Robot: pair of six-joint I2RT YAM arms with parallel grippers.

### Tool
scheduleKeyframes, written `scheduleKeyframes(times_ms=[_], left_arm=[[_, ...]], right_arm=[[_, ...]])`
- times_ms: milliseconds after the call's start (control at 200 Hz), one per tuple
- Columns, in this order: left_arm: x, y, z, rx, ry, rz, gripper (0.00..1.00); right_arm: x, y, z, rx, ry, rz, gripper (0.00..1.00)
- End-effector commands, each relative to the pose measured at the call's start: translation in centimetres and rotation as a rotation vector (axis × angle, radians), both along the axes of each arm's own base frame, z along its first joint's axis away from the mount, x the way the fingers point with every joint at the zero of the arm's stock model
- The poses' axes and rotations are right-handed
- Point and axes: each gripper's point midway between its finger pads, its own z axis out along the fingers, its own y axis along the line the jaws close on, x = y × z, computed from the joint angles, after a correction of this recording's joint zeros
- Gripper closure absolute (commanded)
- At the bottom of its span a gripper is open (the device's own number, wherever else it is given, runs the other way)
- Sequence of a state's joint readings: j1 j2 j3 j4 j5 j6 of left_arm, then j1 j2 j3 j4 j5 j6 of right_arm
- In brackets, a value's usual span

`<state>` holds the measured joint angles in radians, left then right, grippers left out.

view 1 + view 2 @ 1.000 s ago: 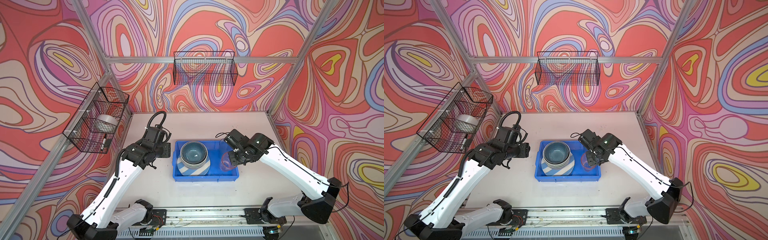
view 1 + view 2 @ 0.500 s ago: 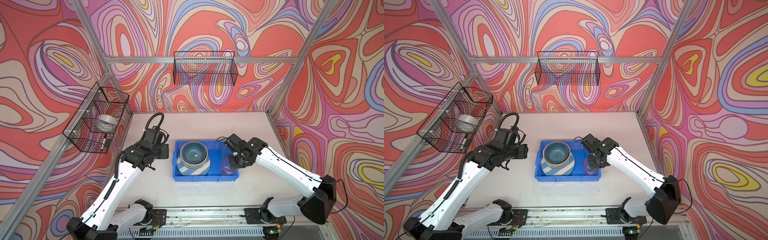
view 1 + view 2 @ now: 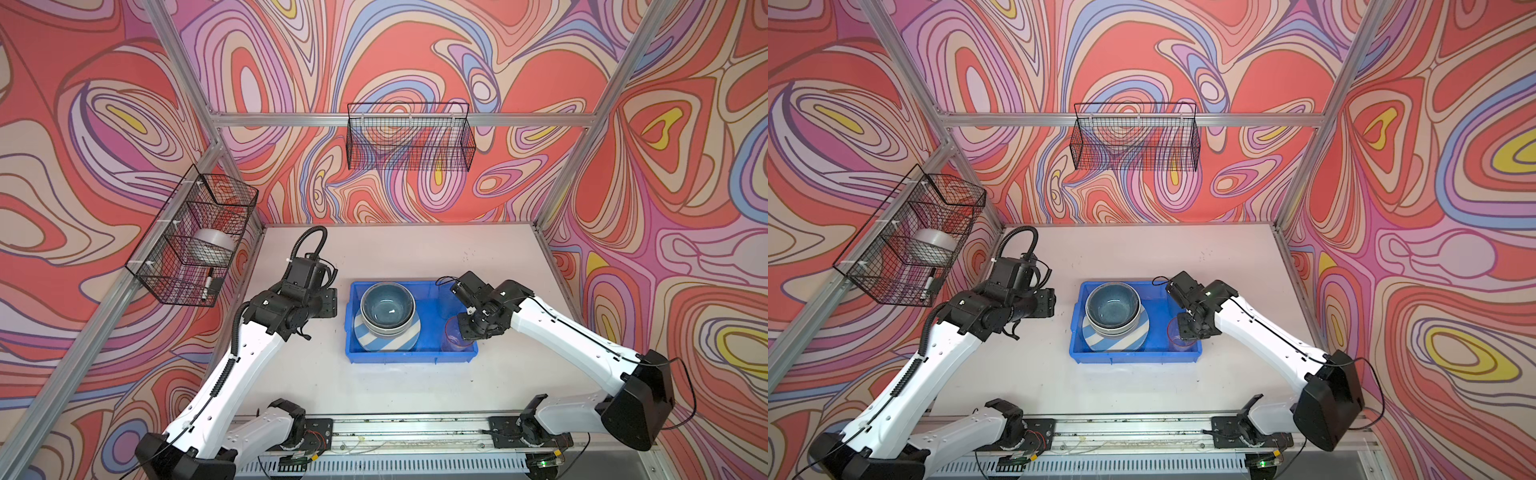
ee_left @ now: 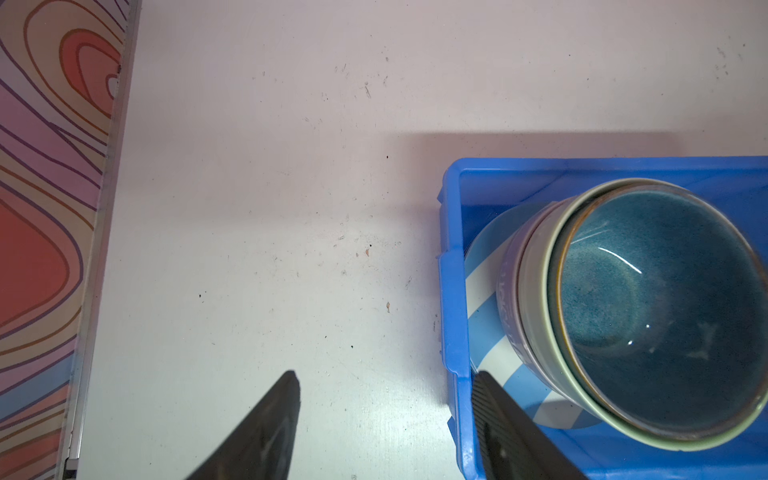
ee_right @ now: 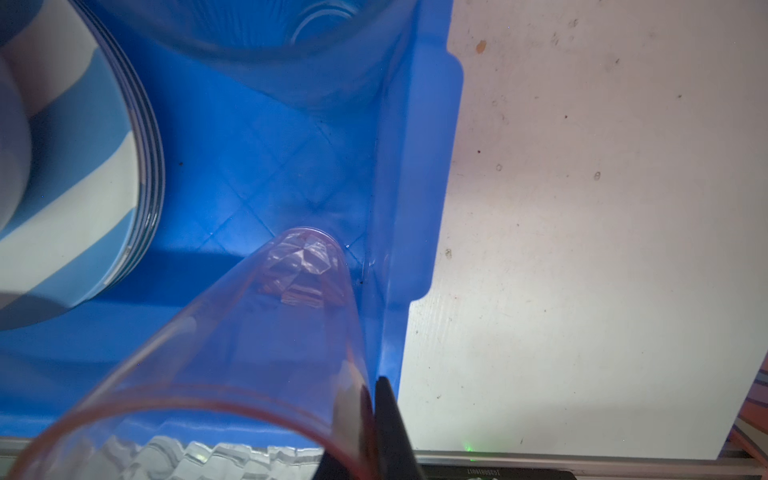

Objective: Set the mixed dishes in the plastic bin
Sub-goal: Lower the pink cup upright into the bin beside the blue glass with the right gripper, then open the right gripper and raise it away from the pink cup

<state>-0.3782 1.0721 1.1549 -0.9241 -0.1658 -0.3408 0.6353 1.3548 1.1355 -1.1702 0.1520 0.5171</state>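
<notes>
The clear pink plastic tumbler (image 5: 270, 353) stands mouth-up in the near right corner of the bright blue shallow plastic bin (image 3: 411, 358), its base down by the floor; whether it touches cannot be told. The right gripper (image 5: 371, 397) is clamped on the tumbler's rim wall, one finger inside and one outside. Behind it in the bin stands a clear bluish tumbler (image 5: 291, 41). The bin's left half holds a blue-white striped round plate (image 3: 374, 343) bearing nested lavender (image 4: 509, 299), pale green (image 4: 536, 299) and dark blue (image 3: 386, 307) bowls. The left gripper (image 4: 385, 376) hovers just beside the bin's left wall over the pale table (image 3: 395, 257), jaws apart and empty.
</notes>
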Motion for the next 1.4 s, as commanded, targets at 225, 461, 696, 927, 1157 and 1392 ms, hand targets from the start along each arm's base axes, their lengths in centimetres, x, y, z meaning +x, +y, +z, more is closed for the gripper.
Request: scheduleKeyframes(times_ms=[225, 461, 696, 927, 1157, 1392], left_arm=[[0.0, 0.8, -0.6, 0.034, 0.026, 0.017, 0.30], [-0.2, 0.8, -0.4, 0.037, 0.013, 0.009, 0.29], [-0.3, 0.9, -0.3, 0.046, 0.026, 0.010, 0.29], [-0.4, 1.2, -0.2, 0.055, 0.030, 0.019, 0.28], [-0.1, 1.3, -0.3, 0.071, 0.028, 0.018, 0.28], [1.5, 1.5, 0.8, 0.087, -0.017, 0.028, 0.26]], right_arm=[[0.1, -0.5, -0.9, -0.006, 0.016, -0.013, 1.00], [0.2, -0.7, -1.2, -0.011, 0.019, -0.013, 0.96], [0.3, -0.8, -1.3, -0.012, 0.022, -0.013, 0.88], [0.3, -0.9, -1.0, -0.012, 0.020, -0.015, 0.75], [0.7, -0.9, 1.0, -0.001, -0.018, -0.012, 0.67], [1.9, -1.1, 4.5, 0.002, -0.116, -0.014, 0.58]])
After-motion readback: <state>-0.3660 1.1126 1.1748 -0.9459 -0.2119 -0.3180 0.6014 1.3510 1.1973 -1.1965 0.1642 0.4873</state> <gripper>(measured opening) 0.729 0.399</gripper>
